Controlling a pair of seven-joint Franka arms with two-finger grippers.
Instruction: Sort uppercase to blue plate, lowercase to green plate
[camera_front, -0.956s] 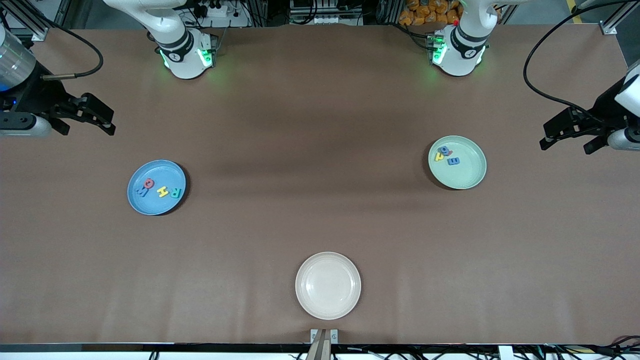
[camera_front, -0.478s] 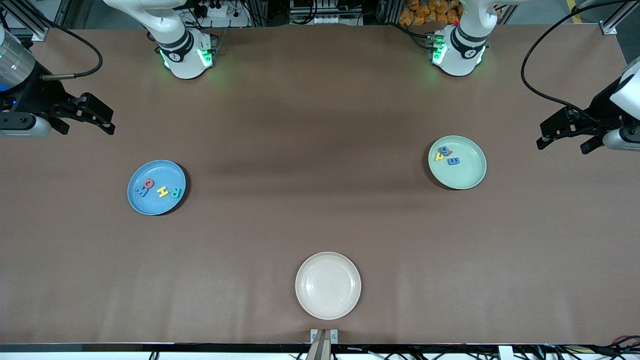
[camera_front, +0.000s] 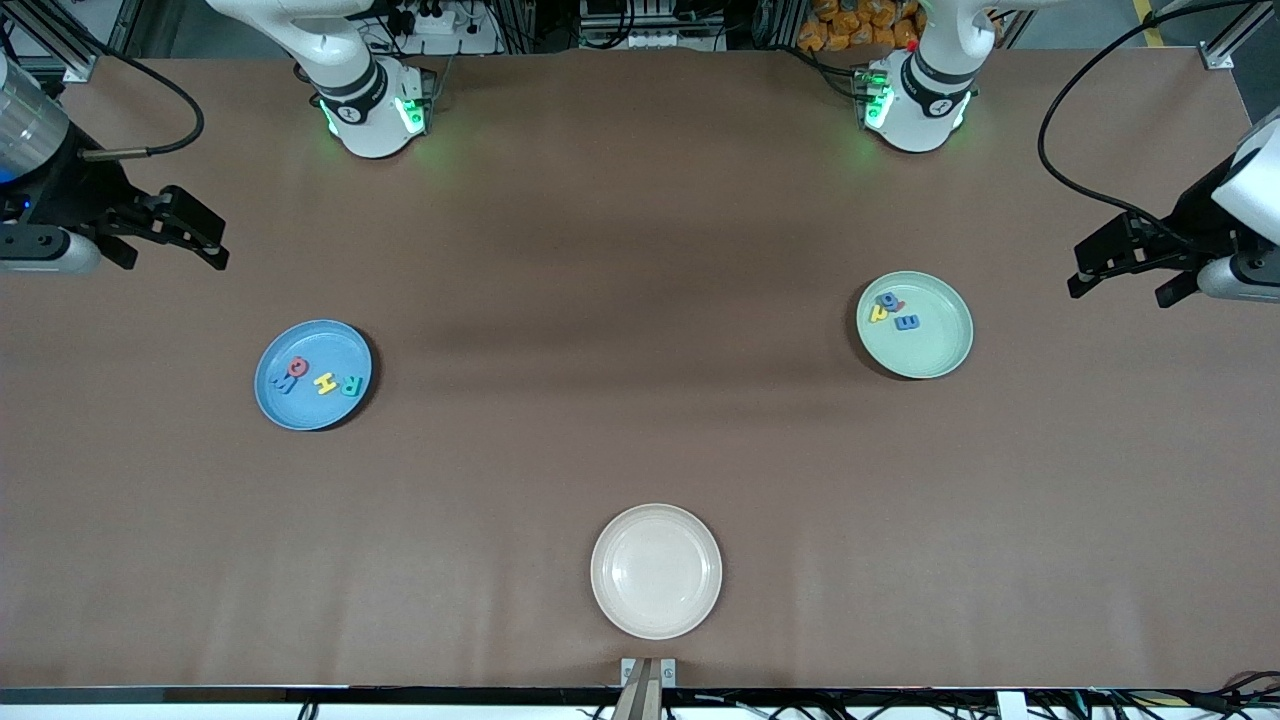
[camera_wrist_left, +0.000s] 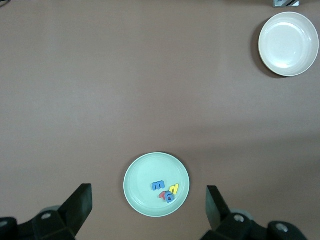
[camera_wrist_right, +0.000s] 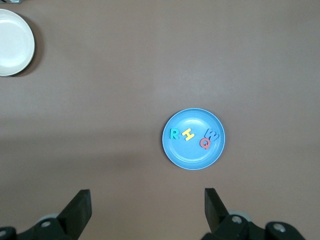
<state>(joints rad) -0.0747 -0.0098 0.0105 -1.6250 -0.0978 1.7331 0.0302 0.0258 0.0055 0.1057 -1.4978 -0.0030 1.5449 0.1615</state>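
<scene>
The blue plate holds the uppercase letters: red Q, blue W, yellow H and teal R. In the green plate lie the lowercase letters: a yellow one, a blue g-like one, a small red one and a blue m. My right gripper hangs open over bare table at the right arm's end. My left gripper hangs open and empty at the left arm's end.
An empty cream-white plate sits near the table's front edge, midway between the arms. A small metal bracket stands at that edge. The two arm bases stand along the table's back edge.
The left gripper has drifted slightly toward the middle of the table. The right gripper has barely moved. Letters and plates are unchanged.
</scene>
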